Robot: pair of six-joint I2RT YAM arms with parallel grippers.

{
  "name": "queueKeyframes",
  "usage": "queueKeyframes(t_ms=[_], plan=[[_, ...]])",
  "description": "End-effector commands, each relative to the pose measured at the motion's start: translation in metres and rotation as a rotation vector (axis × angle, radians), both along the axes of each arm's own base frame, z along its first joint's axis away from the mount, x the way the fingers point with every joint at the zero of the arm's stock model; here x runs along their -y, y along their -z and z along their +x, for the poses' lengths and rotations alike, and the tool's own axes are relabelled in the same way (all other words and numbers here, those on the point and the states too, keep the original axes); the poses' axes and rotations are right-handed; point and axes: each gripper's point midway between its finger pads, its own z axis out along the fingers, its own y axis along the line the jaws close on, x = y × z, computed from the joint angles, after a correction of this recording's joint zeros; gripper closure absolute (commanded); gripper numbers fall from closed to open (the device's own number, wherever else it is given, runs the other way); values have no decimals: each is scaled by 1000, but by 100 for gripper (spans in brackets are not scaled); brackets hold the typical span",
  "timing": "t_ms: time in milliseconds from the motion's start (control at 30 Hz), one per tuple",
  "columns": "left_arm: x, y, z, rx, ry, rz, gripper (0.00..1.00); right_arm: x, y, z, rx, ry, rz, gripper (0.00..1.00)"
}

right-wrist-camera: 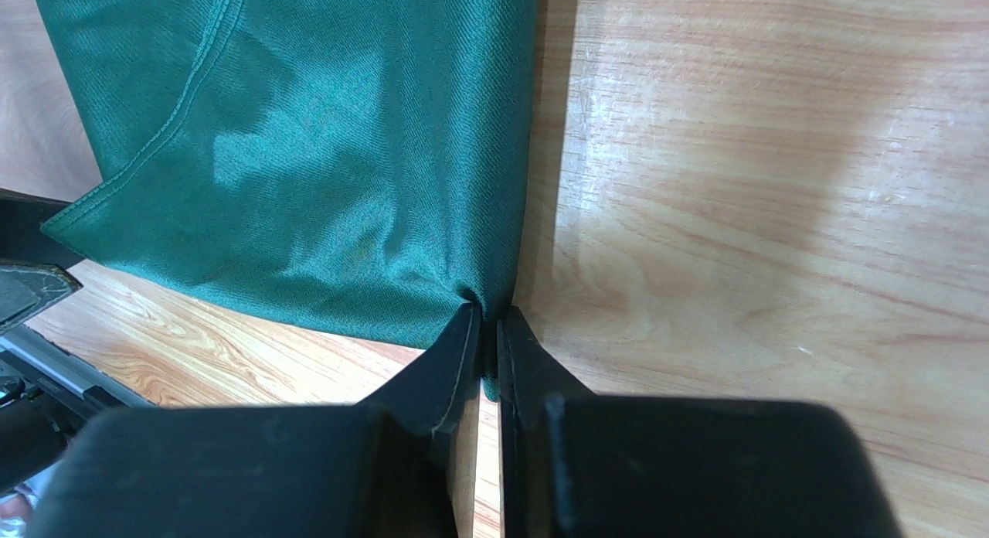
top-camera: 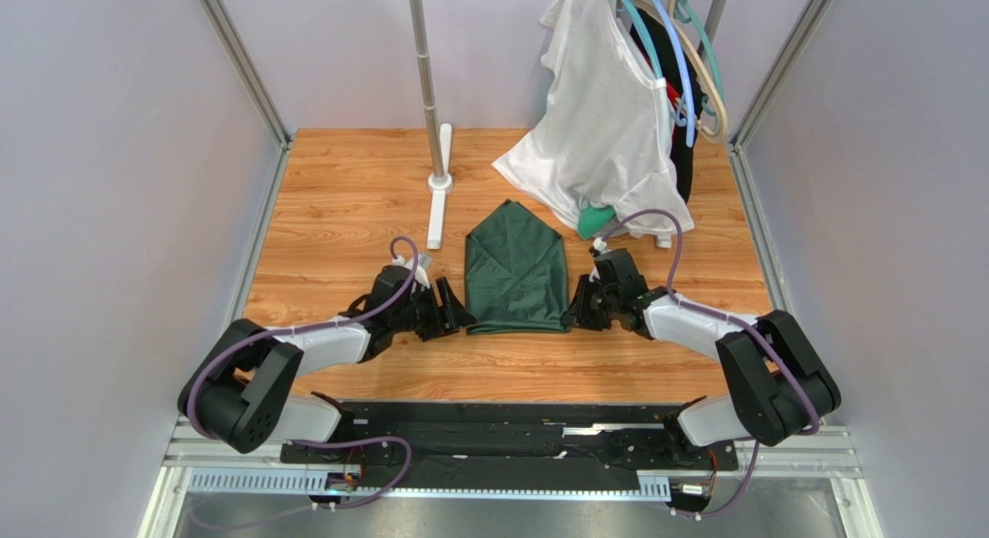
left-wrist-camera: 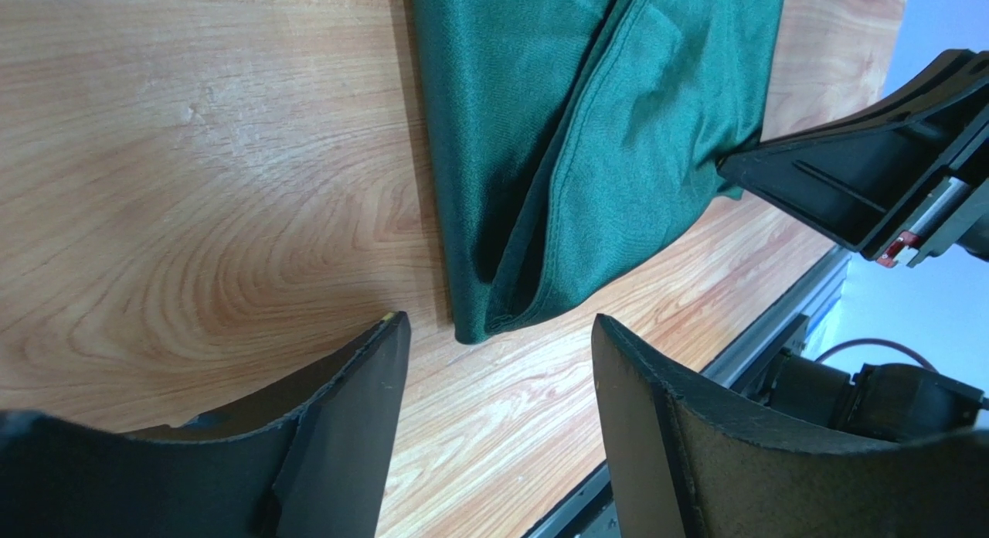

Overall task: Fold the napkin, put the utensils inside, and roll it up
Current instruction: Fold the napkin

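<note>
Right gripper is right up close, jaws pinched nearly together on the napkin at its lower right corner. Left gripper is spread wide just short of the lower left corner, not touching. The napkin lies folded to a point, mid-frame on the wooden table.

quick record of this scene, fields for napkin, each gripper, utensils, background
napkin: dark green, folded, pointed far end, flat on the table
right gripper: shut on the napkin's near right corner
left gripper: open, by the near left corner, not gripping
utensils: none in view
background: white garment on hangers, far right
</note>
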Motion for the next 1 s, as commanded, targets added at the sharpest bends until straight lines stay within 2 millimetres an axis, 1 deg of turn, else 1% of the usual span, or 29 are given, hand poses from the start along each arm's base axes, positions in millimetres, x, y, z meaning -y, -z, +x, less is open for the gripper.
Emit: queueKeyframes(t_ms=[0,67,133,167,200,233,267,300,367,433,467,533,567,633,700,767,967], plan=[[-2,-1,6,36,-40,-2,32,14,25,-18,-72,-7,-58,92],[-6,0,9,42,-68,10,35,13,25,-19,-78,-13,-51,92],[-7,2,11,47,-81,17,38,12,25,-21,-81,-18,-46,89],[-7,3,12,44,-83,21,40,12,25,-21,-80,-17,-43,86],[-7,3,13,45,-86,21,42,13,25,-21,-81,-17,-39,79],[-7,4,13,43,-85,23,43,11,22,-22,-83,-25,-20,77],[-8,5,13,43,-85,26,44,12,21,-20,-80,-18,-9,74],[-8,5,12,42,-84,26,45,13,19,-20,-77,-16,-2,68],[-8,5,11,43,-84,25,48,15,13,-15,-58,-18,17,60],[-8,4,12,47,-85,23,48,12,5,-13,-39,-35,56,56],[-9,5,11,45,-85,25,50,13,2,-8,-28,-31,72,52],[-8,4,11,41,-82,22,50,9,-5,-4,-10,-50,100,48],[-8,5,10,40,-79,22,50,9,-4,-3,-11,-52,95,46],[-7,6,10,33,-76,21,50,7,-5,2,-8,-61,95,45],[-7,7,8,30,-73,22,51,5,0,4,-22,-66,99,44],[-7,8,7,26,-72,24,51,1,-1,7,-19,-73,118,44],[-5,12,2,14,-61,27,51,-3,5,7,-42,-85,139,47]])
